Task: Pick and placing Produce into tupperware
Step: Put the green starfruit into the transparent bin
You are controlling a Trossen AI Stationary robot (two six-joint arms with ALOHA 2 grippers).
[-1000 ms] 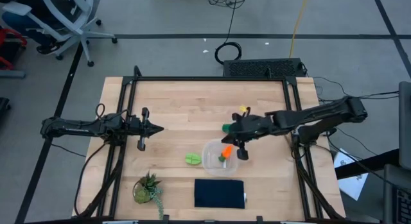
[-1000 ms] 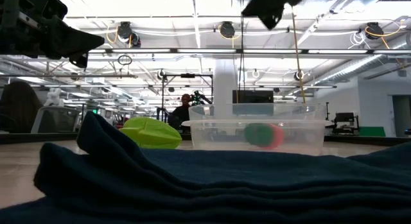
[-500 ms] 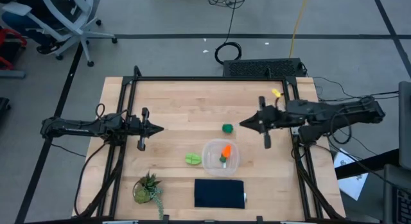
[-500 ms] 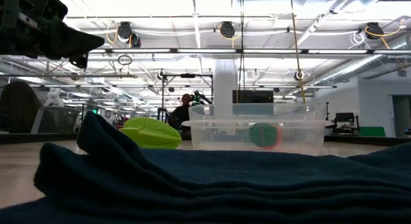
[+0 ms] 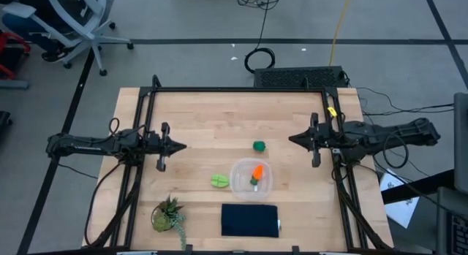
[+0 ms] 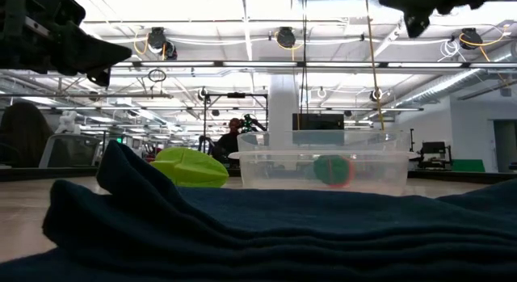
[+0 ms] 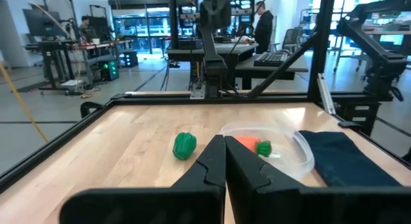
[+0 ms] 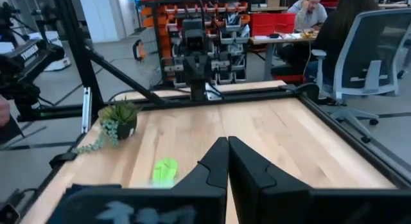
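The clear tupperware (image 5: 238, 183) stands near the table's middle, and the orange carrot (image 5: 257, 173) lies inside it. In the low view the carrot's green end (image 6: 332, 170) shows through the tupperware's wall (image 6: 266, 170). The light green leafy piece (image 5: 219, 181) lies flat on the wood just left of the tupperware. The dark green round piece (image 5: 259, 145) sits on the wood behind the tupperware. My left gripper (image 5: 181, 146) hovers shut over the left half of the table. My right gripper (image 5: 291, 139) hovers shut over the right half, right of the dark green piece.
A dark navy cloth (image 5: 250, 220) lies at the near edge in front of the tupperware. A spiky potted plant (image 5: 167, 215) stands at the near left. A black frame rail (image 5: 241, 90) borders the table. Bare wood lies between the two grippers.
My right gripper has drawn back from above the tupperware toward the table's right edge and now lies level. The carrot has stayed in the tupperware. The other two pieces have kept their places.
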